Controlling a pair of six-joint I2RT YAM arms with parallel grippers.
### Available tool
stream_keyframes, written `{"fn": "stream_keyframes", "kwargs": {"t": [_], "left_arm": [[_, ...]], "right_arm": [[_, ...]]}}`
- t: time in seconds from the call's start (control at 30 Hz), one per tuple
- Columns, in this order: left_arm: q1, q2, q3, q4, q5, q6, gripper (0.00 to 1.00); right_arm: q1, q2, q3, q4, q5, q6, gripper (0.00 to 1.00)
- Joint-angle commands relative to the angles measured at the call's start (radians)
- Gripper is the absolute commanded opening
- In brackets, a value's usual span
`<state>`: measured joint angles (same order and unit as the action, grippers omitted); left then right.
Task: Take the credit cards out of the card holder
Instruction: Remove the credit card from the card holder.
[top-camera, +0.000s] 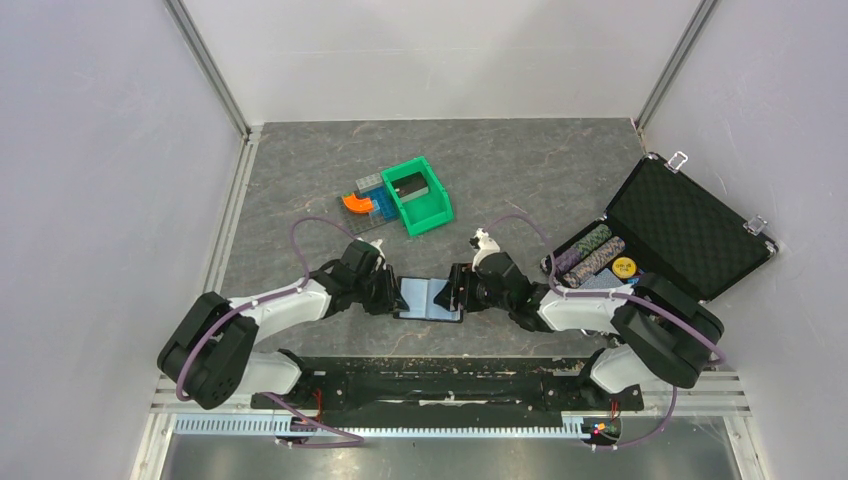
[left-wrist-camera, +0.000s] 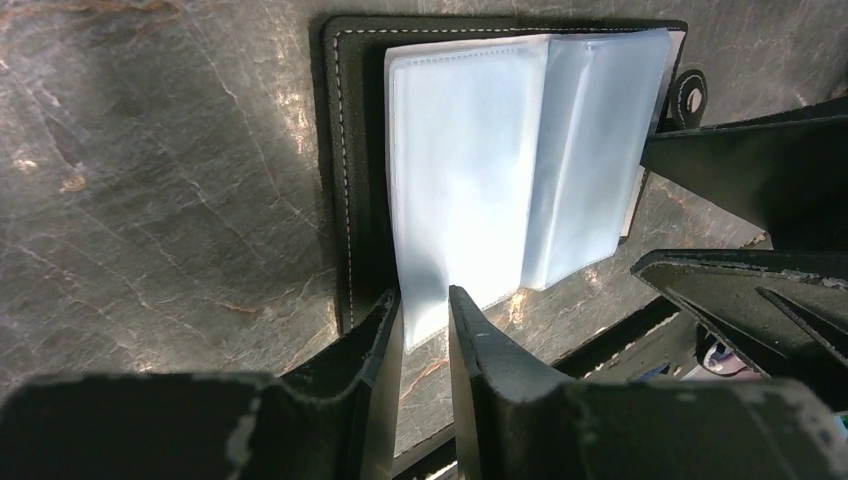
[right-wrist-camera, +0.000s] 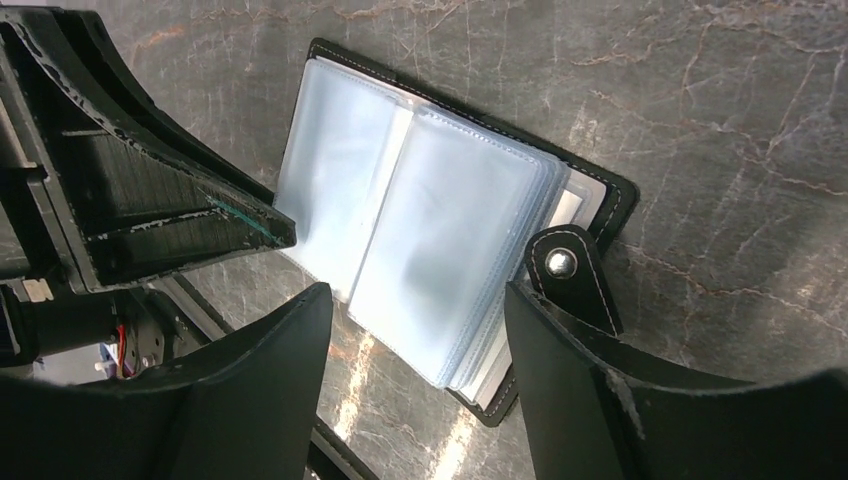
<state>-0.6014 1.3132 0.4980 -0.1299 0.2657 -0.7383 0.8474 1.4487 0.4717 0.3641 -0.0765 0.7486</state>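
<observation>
The card holder (top-camera: 430, 298) lies open on the table between my two grippers, with black stitched edges and frosted blue-grey plastic sleeves (left-wrist-camera: 500, 170). No black credit cards show; what the sleeves hold cannot be told. My left gripper (top-camera: 393, 293) is at its left end. In the left wrist view its jaws (left-wrist-camera: 425, 312) stand a narrow gap apart with one sleeve's corner between them. My right gripper (top-camera: 462, 295) is at the right end. It is wide open (right-wrist-camera: 415, 300) around the near corner of the sleeve stack (right-wrist-camera: 450, 250), beside the snap strap (right-wrist-camera: 570, 275).
A green plastic bin (top-camera: 420, 195) with orange and blue pieces (top-camera: 362, 205) beside it stands behind the holder. An open black foam-lined case (top-camera: 690, 225) with rows of poker chips (top-camera: 590, 255) is at the right. White walls enclose the table.
</observation>
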Motion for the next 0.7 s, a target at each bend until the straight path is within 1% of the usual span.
{"fn": "stream_keyframes", "kwargs": {"t": [0.0, 0.2, 0.37, 0.47, 0.53, 0.6, 0.67], "left_arm": [[-0.008, -0.018, -0.016, 0.033, 0.020, -0.031, 0.29], [-0.008, -0.022, -0.015, 0.034, 0.017, -0.029, 0.29], [-0.008, -0.020, -0.016, 0.034, 0.021, -0.029, 0.29], [-0.008, -0.026, -0.017, 0.033, 0.023, -0.029, 0.30], [-0.008, -0.032, -0.018, 0.033, 0.025, -0.030, 0.30], [-0.009, -0.036, -0.018, 0.034, 0.026, -0.032, 0.30], [-0.010, -0.042, -0.018, 0.033, 0.027, -0.035, 0.30]], "right_arm": [[0.007, 0.030, 0.021, 0.053, -0.025, 0.035, 0.65], [0.008, 0.013, 0.025, 0.037, -0.015, 0.027, 0.59], [0.009, -0.015, 0.040, -0.005, 0.009, 0.003, 0.55], [0.015, -0.023, 0.064, -0.070, 0.048, -0.027, 0.45], [0.017, -0.023, 0.068, -0.079, 0.055, -0.035, 0.38], [0.017, -0.019, 0.066, -0.067, 0.044, -0.036, 0.34], [0.016, -0.018, 0.057, -0.035, 0.027, -0.033, 0.33]]}}
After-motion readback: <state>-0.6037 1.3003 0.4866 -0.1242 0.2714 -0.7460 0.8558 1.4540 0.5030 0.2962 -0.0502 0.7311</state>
